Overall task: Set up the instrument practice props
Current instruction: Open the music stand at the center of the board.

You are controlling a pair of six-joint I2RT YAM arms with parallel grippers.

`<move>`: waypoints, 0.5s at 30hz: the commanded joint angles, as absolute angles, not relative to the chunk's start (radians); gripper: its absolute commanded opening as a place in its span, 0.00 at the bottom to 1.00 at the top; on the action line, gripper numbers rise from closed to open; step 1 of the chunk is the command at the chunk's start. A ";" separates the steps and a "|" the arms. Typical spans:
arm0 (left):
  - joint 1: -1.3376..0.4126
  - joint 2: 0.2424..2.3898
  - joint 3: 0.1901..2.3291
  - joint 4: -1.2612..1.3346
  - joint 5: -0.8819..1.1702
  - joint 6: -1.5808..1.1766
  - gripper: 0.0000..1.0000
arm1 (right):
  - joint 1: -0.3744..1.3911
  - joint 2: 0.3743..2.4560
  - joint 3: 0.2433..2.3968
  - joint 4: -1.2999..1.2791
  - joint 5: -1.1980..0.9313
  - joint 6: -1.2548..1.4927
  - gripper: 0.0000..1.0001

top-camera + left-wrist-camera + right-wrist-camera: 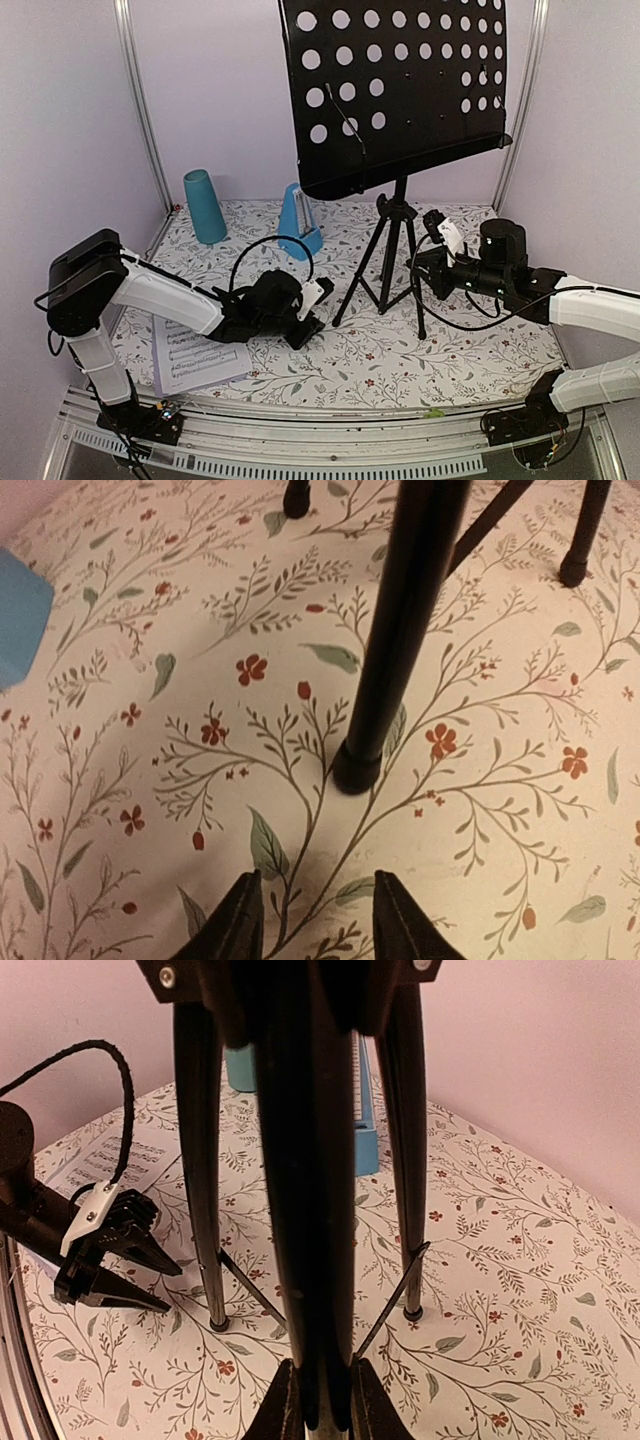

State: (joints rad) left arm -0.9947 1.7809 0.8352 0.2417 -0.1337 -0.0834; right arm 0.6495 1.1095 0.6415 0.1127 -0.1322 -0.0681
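While right tool (pixel 325 1400) clamps round black stand leg (pixel 305 1210) | left tool (pixel 315 895) apart

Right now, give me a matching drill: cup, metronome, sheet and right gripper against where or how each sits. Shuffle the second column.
Things:
1. cup
2. metronome
3. sheet
4. right gripper

Places or states:
A. shut on a leg of the stand
B. back left corner, upright
C. front left, lying flat
D. at the back, between cup and stand

Pairs: 1-B, 2-D, 3-C, 4-A
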 commanded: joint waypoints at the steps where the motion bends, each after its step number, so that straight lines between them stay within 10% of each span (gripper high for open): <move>1: -0.982 1.755 0.826 0.214 -0.149 -0.106 0.44 | 0.630 1.130 0.663 0.058 -0.037 -0.034 0.06; 15: -0.893 1.624 0.950 0.257 0.015 -0.103 0.71 | 0.655 1.156 0.677 0.040 -0.040 -0.032 0.05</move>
State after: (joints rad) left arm -0.9333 1.6493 0.8921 0.2127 -0.0647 -0.1078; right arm 0.6510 1.1328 0.6628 0.1097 -0.0998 -0.0639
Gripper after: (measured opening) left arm 0.689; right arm 0.128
